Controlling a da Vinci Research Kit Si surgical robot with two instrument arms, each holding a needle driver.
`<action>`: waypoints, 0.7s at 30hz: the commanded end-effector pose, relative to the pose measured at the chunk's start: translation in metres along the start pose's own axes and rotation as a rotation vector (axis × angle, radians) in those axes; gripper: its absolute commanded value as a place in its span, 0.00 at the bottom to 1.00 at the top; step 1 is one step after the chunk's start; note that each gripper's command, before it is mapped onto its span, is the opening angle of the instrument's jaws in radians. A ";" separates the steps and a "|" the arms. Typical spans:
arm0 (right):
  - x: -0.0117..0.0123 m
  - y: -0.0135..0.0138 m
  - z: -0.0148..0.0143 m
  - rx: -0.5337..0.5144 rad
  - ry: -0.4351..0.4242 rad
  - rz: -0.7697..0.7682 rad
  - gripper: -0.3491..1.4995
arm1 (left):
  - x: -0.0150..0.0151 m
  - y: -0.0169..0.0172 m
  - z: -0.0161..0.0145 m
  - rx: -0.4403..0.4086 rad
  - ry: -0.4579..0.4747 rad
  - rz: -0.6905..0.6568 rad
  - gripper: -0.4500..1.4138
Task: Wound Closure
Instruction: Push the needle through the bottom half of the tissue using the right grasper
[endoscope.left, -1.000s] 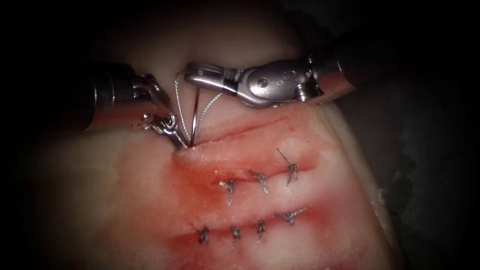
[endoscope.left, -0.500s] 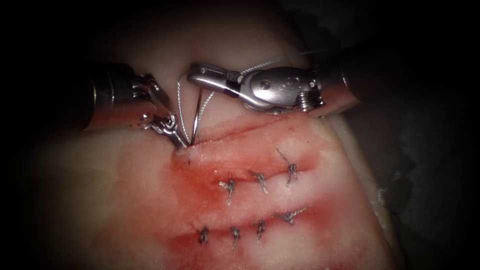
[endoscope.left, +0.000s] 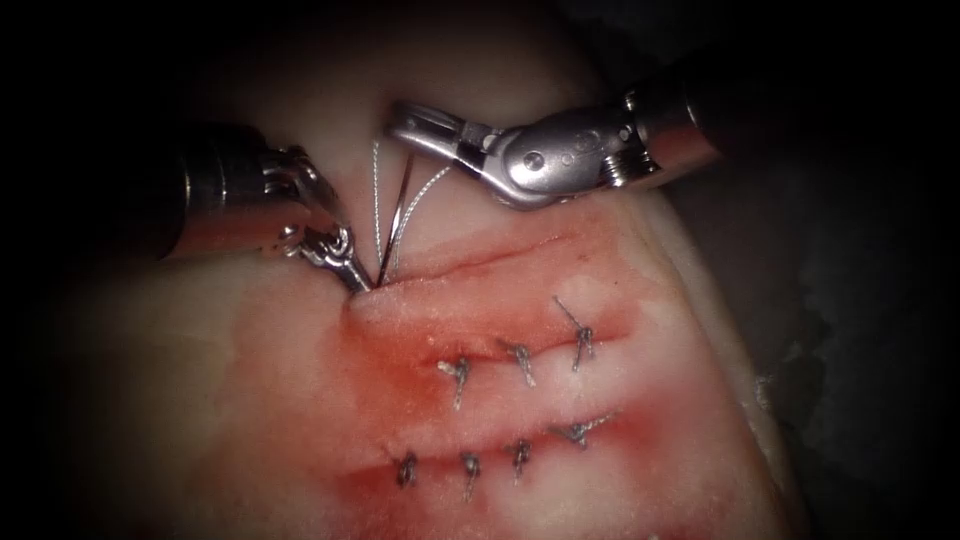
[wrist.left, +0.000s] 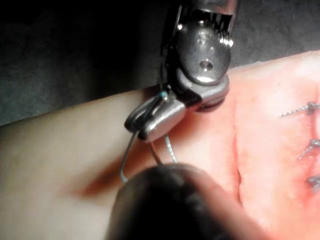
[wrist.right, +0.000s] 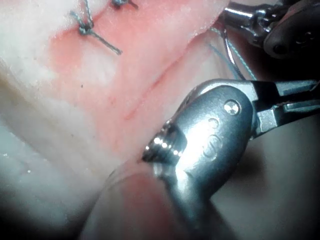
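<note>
We look down on the tissue (endoscope.left: 250, 400), pale at the edges and stained with red fluid (endoscope.left: 400, 350) around the middle. Two closed rows carry small knots (endoscope.left: 520, 362); above them runs an open cut (endoscope.left: 480, 262).

The right tool (endoscope.left: 410, 125) comes in from the right, above the cut. Its jaws are closed on the top end of the needle (endoscope.left: 397, 215). The needle hangs steeply from there, and its lower end meets the tissue at the cut's left end; we cannot tell how deep it sits. Two strands of thread (endoscope.left: 375, 205) run beside it, one on each side, from the jaws down to the same spot.

The left tool (endoscope.left: 352, 277) comes in from the left. Its tips press at the cut's left end, just beside the needle's lower end. We cannot tell whether its jaws are open or closed, or whether they hold anything.

Compared with a second ago, the right tool sits slightly higher and tilts more, and the needle leans more to the right.

In our judgement, the risks are these. The needle could twist in the right tool's hold, since it is held near one end. The thread strands lie close to the needle and could tangle round it. The soft edge of the cut could tear if the needle is pulled against it.
</note>
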 end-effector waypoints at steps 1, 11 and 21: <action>0.0005 0.0001 0.0007 -0.002 -0.004 -0.001 0.00 | -0.0009 0.0004 -0.0001 -0.001 -0.002 0.003 0.00; 0.0006 0.0001 0.0007 -0.056 -0.001 0.010 0.00 | -0.0009 0.0004 -0.0003 0.001 0.000 0.004 0.00; 0.0007 0.0001 0.0008 -0.088 0.008 0.009 0.00 | -0.0009 0.0004 -0.0003 0.001 0.000 0.004 0.00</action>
